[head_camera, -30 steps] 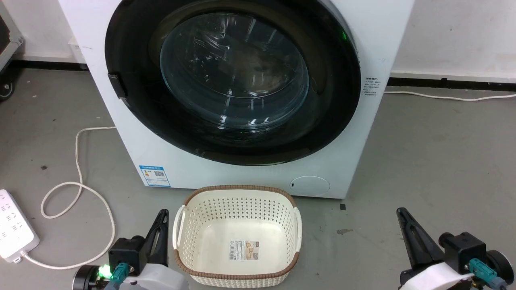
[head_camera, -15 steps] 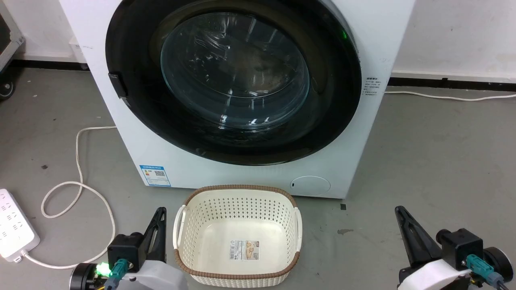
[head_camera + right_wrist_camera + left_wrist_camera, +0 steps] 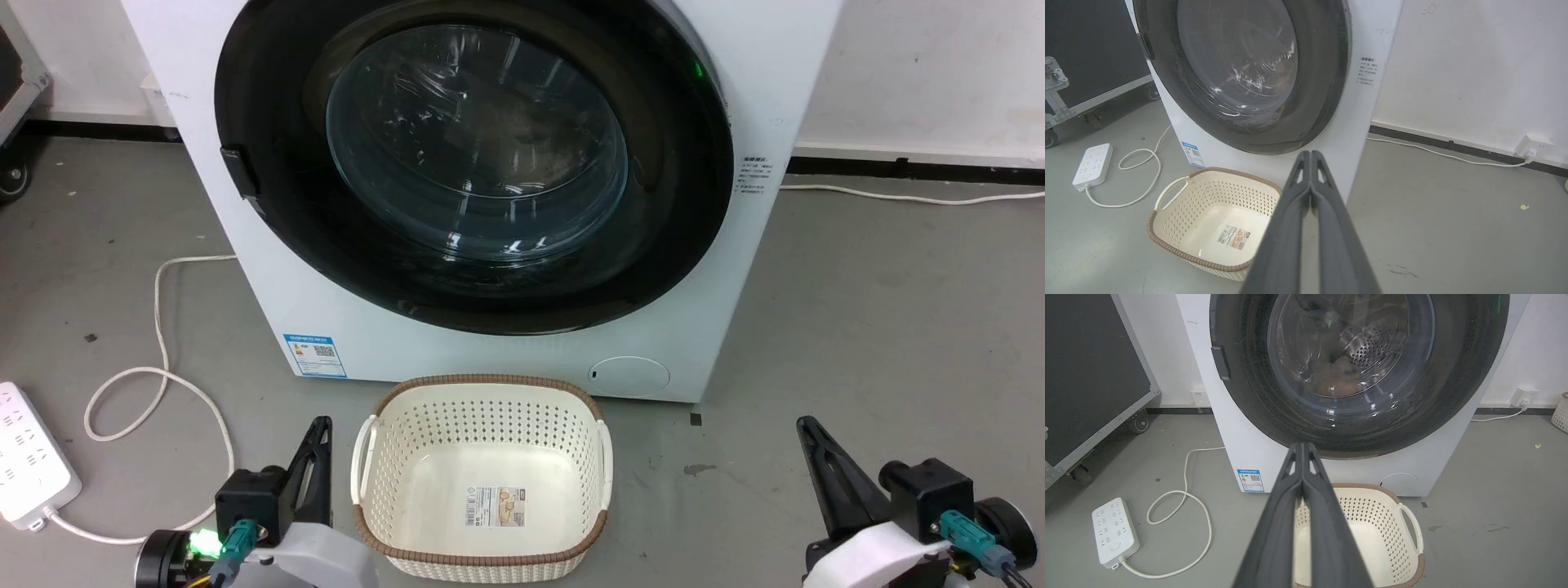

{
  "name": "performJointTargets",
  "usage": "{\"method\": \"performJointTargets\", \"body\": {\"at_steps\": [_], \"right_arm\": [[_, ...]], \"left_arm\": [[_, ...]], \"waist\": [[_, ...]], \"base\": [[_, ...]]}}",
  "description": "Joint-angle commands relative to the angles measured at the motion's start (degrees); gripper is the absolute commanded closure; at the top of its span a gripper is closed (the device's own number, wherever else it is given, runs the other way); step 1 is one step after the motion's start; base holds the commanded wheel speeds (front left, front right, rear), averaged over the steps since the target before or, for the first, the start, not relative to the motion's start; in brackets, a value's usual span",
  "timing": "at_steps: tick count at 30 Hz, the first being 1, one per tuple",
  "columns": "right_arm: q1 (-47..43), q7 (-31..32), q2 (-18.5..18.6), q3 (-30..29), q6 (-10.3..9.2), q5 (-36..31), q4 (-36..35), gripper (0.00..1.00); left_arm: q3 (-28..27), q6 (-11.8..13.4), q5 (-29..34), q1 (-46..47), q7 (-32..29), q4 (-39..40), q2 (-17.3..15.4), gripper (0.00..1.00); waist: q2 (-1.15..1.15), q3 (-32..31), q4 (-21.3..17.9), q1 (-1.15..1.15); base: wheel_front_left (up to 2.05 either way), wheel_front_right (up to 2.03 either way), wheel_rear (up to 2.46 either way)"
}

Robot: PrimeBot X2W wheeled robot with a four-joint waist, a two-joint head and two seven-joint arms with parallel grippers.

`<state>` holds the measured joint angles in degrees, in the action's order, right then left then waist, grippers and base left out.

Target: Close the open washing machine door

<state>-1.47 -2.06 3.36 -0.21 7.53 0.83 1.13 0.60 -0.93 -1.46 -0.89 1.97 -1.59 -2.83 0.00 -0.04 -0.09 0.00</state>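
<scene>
washing machine door flush with white front, basket below

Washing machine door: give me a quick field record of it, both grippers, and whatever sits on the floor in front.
door: washing machine door lies flush against the white machine front; no gap seen, looks closed
left gripper: shut, empty, low beside the basket's left side, clear of the door
right gripper: shut, empty, low at the right, clear of the door
basket: on the floor in front of the machine, empty but for a label
power strip: on the floor at far left, white cable looped
</scene>
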Motion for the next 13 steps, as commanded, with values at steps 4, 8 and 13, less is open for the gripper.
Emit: {"method": "performJointTargets", "body": {"at_steps": [4, 8, 13], "right_arm": [[1.2, 0.7, -0.4, 0.1, -0.04, -0.5, -0.6, 1.0], [1.3, 1.2, -0.4, 0.1, -0.04, -0.6, -0.8, 1.0], [1.4, 1.8, -0.5, 0.2, -0.04, -0.8, -1.0, 1.0]], "left_arm": [[-0.3, 0.5, 0.8, 0.8, -0.7, 0.7, 0.0, 1.0], [-0.4, 0.7, 1.1, 0.8, -1.1, 1.0, 0.0, 1.0], [-0.5, 0.8, 1.3, 0.9, -1.7, 1.4, 0.0, 1.0]], "waist": [[0.0, 0.0, 0.0, 0.0], [0.0, 0.0, 0.1, 0.0], [0.0, 0.0, 0.1, 0.0]], "base": [[0.0, 0.0, 0.0], [0.0, 0.0, 0.0], [0.0, 0.0, 0.0]]}}
